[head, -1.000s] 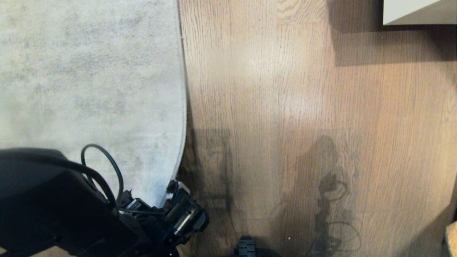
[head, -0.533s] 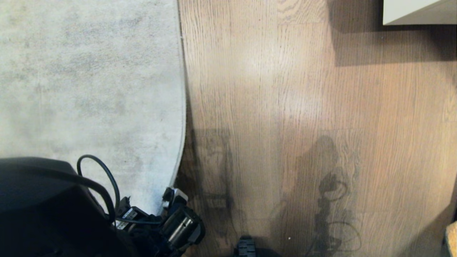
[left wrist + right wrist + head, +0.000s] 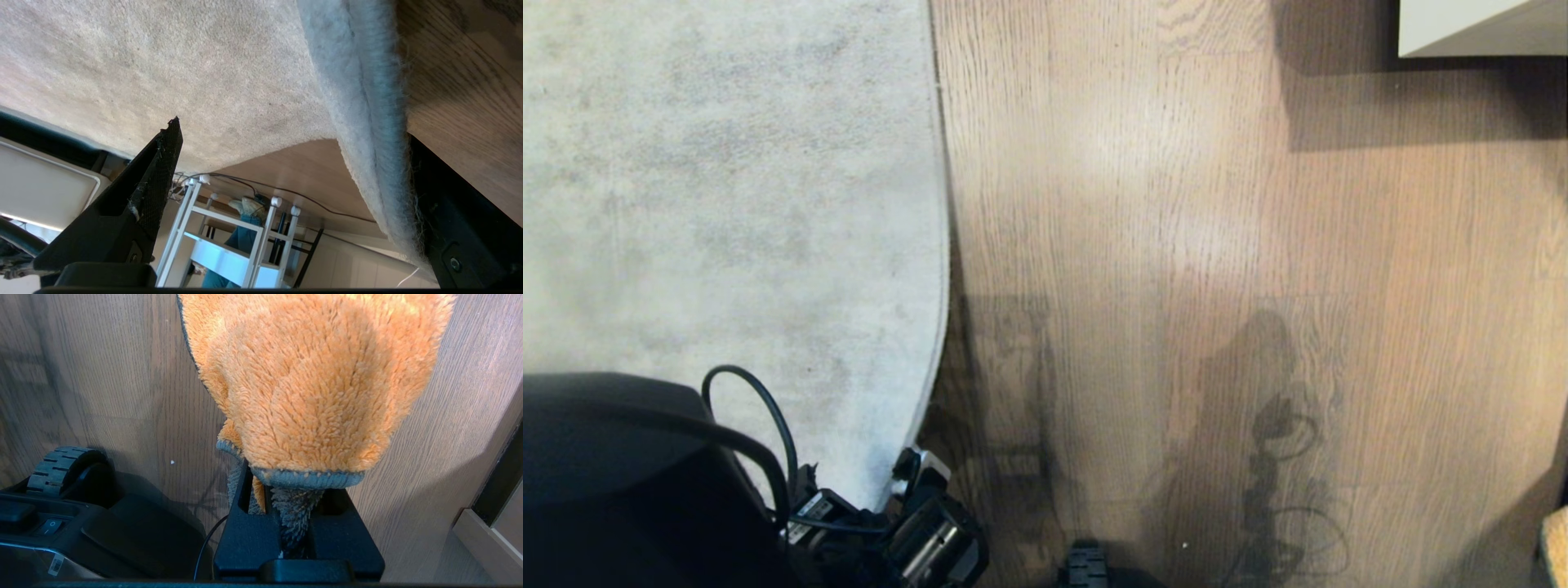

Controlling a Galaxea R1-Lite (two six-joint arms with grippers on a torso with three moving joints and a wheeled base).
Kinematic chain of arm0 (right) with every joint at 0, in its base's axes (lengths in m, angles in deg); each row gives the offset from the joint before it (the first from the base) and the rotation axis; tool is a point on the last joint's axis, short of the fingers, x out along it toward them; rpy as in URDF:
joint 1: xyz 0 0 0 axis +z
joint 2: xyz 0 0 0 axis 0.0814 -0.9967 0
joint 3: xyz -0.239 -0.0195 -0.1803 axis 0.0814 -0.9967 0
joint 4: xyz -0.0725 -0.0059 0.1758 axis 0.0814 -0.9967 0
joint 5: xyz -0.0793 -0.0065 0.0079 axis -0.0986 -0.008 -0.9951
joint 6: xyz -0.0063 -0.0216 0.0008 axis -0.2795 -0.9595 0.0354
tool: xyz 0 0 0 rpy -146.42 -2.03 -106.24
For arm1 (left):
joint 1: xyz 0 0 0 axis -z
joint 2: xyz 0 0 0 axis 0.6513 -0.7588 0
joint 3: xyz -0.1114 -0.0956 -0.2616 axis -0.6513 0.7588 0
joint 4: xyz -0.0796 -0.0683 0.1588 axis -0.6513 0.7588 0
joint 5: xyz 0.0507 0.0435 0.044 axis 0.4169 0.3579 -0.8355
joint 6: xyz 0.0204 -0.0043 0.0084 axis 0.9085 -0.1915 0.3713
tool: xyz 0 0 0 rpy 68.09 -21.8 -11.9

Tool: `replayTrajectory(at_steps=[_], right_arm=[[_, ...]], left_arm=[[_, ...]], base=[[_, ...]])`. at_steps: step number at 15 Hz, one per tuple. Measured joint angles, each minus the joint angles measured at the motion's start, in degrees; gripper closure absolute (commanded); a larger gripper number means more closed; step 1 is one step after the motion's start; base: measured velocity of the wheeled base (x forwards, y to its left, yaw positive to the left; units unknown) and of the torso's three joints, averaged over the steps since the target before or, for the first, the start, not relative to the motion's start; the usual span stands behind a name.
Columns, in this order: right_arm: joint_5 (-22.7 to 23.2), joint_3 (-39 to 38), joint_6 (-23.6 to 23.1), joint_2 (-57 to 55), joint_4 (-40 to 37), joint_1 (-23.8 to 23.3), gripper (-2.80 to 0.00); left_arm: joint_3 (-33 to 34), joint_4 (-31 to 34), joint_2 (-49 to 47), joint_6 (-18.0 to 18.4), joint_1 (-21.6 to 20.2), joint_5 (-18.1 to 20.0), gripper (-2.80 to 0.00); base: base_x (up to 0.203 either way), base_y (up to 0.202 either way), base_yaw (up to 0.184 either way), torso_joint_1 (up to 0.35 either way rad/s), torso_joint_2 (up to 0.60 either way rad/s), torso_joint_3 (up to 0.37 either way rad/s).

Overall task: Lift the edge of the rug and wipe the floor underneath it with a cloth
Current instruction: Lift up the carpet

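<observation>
Left gripper [image 3: 294,171] wide open, straddling pale grey mottled rug edge [image 3: 367,122]; edge runs straight ahead; right gripper [image 3: 294,522] clamps fluffy orange cloth [image 3: 318,384]

The left hand [image 3: 915,523] is cut off by the head view's near edge, its fingertips on either side of the rug edge [image 3: 943,269]. The right hand [image 3: 298,539] is mostly buried under the cloth [image 3: 314,384].
</observation>
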Motion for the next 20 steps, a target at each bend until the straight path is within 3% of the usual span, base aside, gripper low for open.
replayTrajectory(at_steps=[9,10,20], right_arm=[[0.04,0.00,0.02,0.00,0.00,0.00,0.00],[0.00,0.00,0.00,0.00,0.01,0.00,0.00],[0.04,0.00,0.02,0.00,0.01,0.00,0.00]], left_arm=[[1.56,-2.98,-0.40,0.11,0.00,0.13,-2.80],[1.62,-3.66,-0.64,0.11,0.00,0.13,0.00],[1.76,-3.88,-2.07,0.20,-0.05,0.59,0.00]], base=[[0.000,0.000,0.000,0.000,0.00,0.000],[0.000,0.000,0.000,0.000,0.00,0.000],[0.000,0.000,0.000,0.000,0.00,0.000]])
